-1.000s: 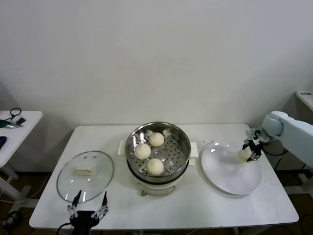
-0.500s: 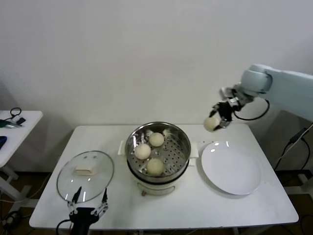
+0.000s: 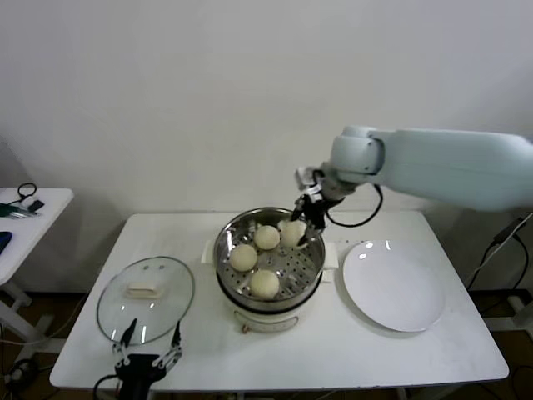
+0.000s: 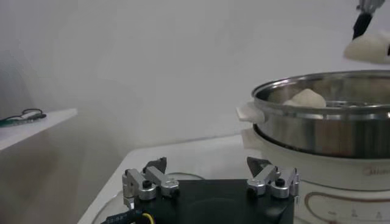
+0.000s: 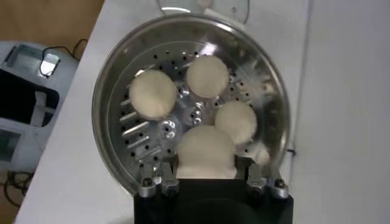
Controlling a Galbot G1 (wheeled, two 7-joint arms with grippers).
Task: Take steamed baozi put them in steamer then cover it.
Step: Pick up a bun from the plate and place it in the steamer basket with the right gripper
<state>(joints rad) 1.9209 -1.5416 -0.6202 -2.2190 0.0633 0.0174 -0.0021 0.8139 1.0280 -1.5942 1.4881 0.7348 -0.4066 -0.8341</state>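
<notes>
Carrying the fourth baozi (image 3: 292, 232) in the right gripper (image 3: 305, 223), clamped on it, over the steamer's (image 3: 268, 252) far right rim; three baozi (image 3: 266, 237) already on the insert, lid (image 3: 146, 298) flat on the table (image 3: 366, 350) to the left, plate (image 3: 393, 285) bare on the right, left gripper (image 3: 150, 354) parked at the front edge near the lid, fingers apart, holding nothing. Left wrist view: fingers spread wide above the table, steamer (image 4: 329, 125) just ahead, held baozi (image 4: 368, 47) hanging above its rim. Right wrist view: baozi (image 5: 206, 152) pinched between the fingers, three baozi below, free patch of perforated floor next to them. Best to shift over that free patch, lower close to the insert, release late to avoid rolling onto neighbours, then lift straight up clear of the rim.
</notes>
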